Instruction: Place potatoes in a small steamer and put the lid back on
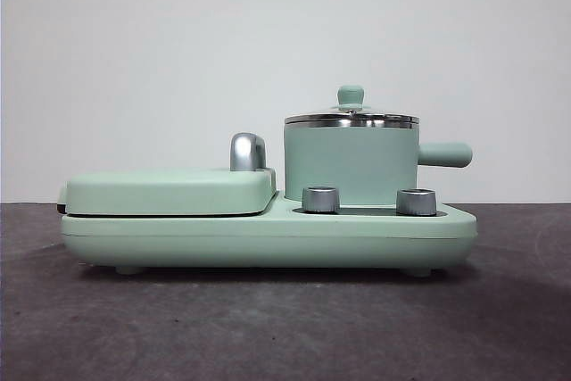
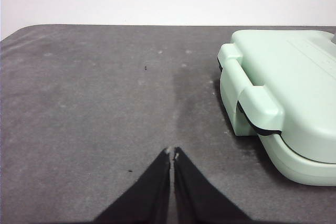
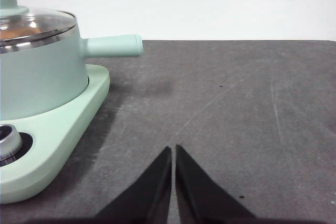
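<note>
The right hand (image 3: 173, 150) is seen low over bare tabletop (image 3: 252, 108), its two jaws brought together with only a hairline between them and nothing held. The left hand (image 2: 172, 153) is in the same state — jaws together, empty — over the tabletop at the other end of the appliance, just off the hinged end of the flat griddle (image 2: 294, 93).

From the right hand, the small steamer (image 1: 351, 162) lies ahead and to one side, well apart, its stubby handle (image 3: 113, 45) pointing out across the hand's line of approach. The steamer is seated on the mint-green base (image 1: 268, 234), behind the two steel dials. The lid (image 3: 34, 24) is already resting on the steel rim, knob up.

Through the glass, in the right wrist view, a patch of orange-brown is made out; this is judged to be the potato (image 3: 16, 32), lying inside the pot. Its long axis cannot be told.

By this layout the task is judged essentially finished. The right arm is the nearer to the steamer.
</note>
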